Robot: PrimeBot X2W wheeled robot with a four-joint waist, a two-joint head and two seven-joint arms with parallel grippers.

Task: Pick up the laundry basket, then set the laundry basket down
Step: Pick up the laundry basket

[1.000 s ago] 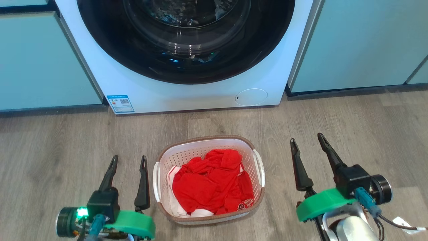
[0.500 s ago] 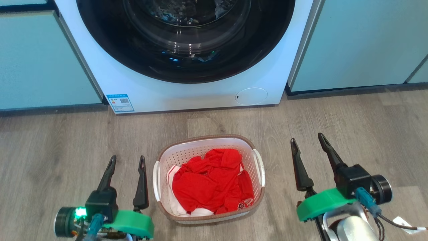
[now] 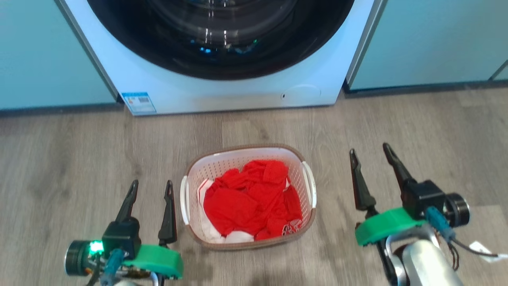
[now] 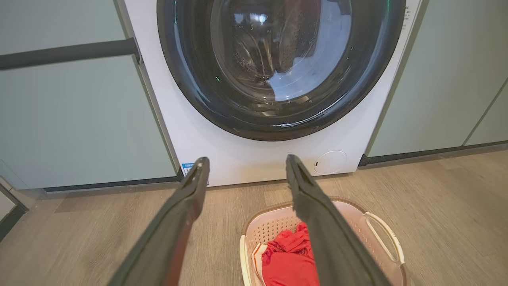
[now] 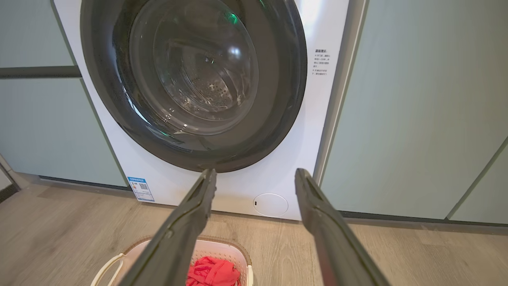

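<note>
The laundry basket, white with a brown rim and red clothes inside, stands on the wooden floor in front of the washing machine. My left gripper hovers open just left of its left handle, fingers apart and empty. My right gripper is open to the right of the basket, a gap of floor away from the right handle. In the left wrist view the basket lies low behind my right finger. In the right wrist view the basket peeks in at the bottom edge.
A white front-loading washing machine with a dark round door stands straight ahead, pale teal cabinets on both sides of it. Grey wood floor stretches around the basket.
The whole head view has shifted down, so the camera moved. Both grippers stay open beside the basket, the left one slightly lower than a second ago.
</note>
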